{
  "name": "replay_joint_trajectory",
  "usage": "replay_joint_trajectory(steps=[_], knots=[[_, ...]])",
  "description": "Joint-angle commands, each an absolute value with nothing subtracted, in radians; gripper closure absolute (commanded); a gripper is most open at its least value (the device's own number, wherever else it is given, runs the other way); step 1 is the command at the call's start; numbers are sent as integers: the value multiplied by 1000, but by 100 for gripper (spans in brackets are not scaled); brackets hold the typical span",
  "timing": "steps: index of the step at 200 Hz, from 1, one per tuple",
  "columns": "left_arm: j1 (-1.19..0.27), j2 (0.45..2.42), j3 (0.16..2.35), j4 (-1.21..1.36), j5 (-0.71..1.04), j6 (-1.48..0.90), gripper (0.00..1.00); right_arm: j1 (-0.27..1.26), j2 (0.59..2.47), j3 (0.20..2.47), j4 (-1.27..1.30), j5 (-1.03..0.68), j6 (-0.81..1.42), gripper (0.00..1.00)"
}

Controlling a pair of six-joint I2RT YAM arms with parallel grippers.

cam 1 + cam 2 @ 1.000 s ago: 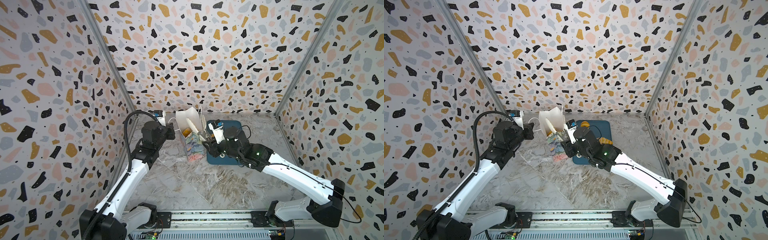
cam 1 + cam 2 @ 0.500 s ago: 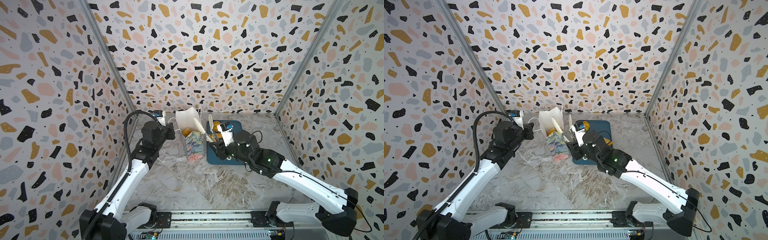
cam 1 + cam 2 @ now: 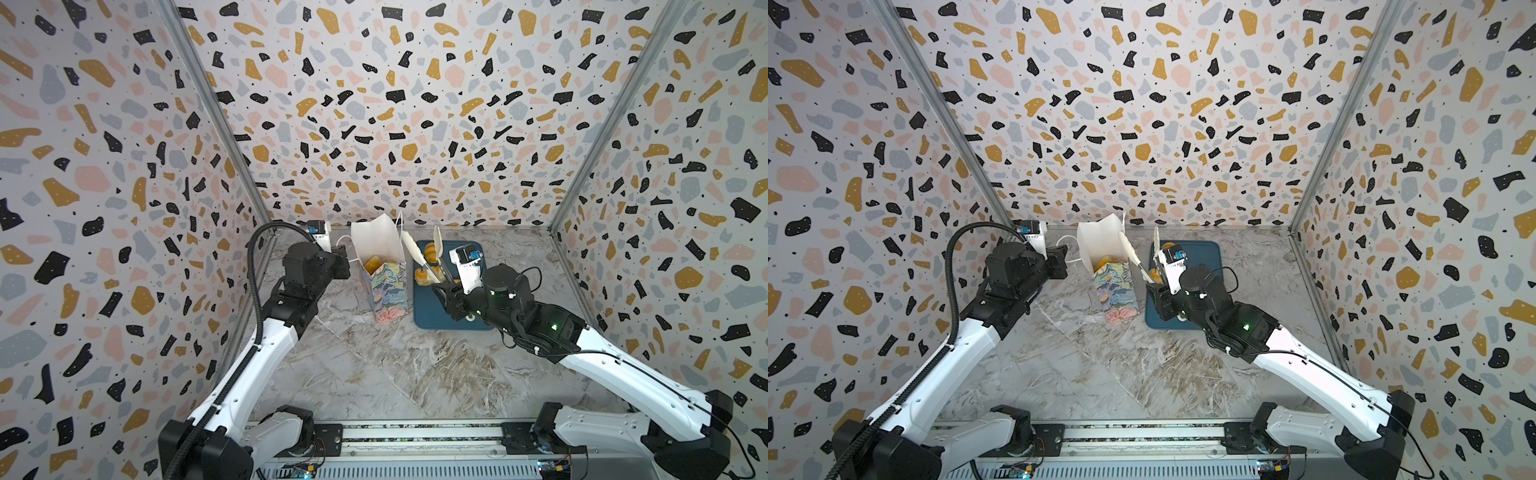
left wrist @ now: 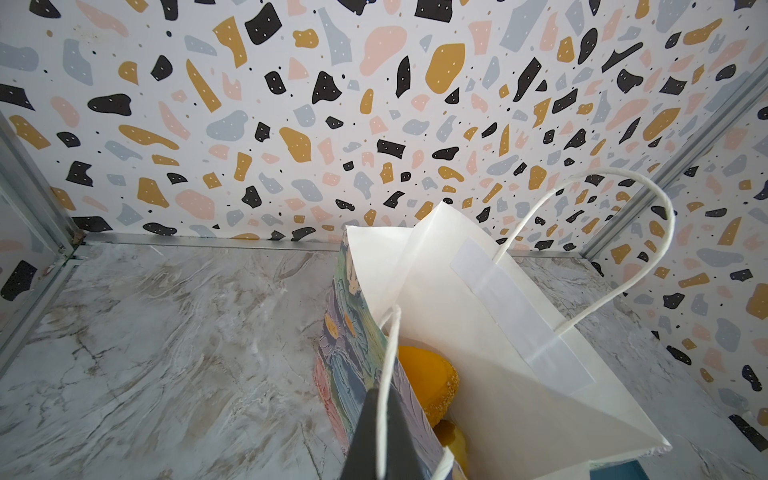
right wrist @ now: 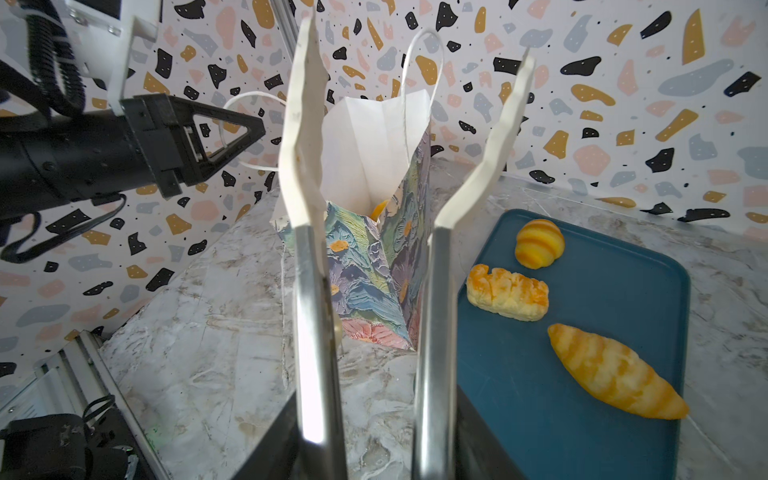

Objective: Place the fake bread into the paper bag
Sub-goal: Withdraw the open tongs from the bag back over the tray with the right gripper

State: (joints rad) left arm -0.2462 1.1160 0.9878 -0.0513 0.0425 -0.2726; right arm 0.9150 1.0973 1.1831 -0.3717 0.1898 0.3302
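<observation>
The right gripper (image 5: pixel 376 451) clamps metal tongs (image 5: pixel 316 332), whose white tips stand spread and empty in front of the floral paper bag (image 5: pixel 365 266). Just beside the bag, on a dark-blue tray (image 5: pixel 623 257), three fake breads wait: a long loaf (image 5: pixel 615 372), a flaky pastry (image 5: pixel 507 293) and a striped roll (image 5: pixel 539 243). More bread (image 4: pixel 428 382) lies inside the bag. At the bag's other side the left gripper (image 5: pixel 249 126) pinches a cord handle (image 4: pixel 388 365). The next pickup likely calls for straddling one bread, squeezing gently and lifting it clear of the rim.

Three fake breads (image 5: pixel 507 294) lie on the tray (image 5: pixel 623 286); paper bag (image 5: pixel 365 270) seemingly holds another.
</observation>
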Motion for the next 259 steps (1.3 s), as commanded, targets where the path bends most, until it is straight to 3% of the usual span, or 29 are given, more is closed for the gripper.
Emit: replay_joint_trajectory(steps=[1,131,177,209,259], knots=[[-251,1094,980,-34,36,-263,100,892,1055,1182,-382,218,305,52],[-253,1108,981,-38,31,-259,100,764,1087,1127,-452,108,120,51],[-254,1105,980,-37,26,-256,100,704,1110,1121,-496,182,63,51],[-255,1107,980,-38,29,-257,100,605,1116,1156,-574,91,45,51],[-255,1105,979,-35,29,-256,100,570,1130,1203,-644,65,-54,49]])
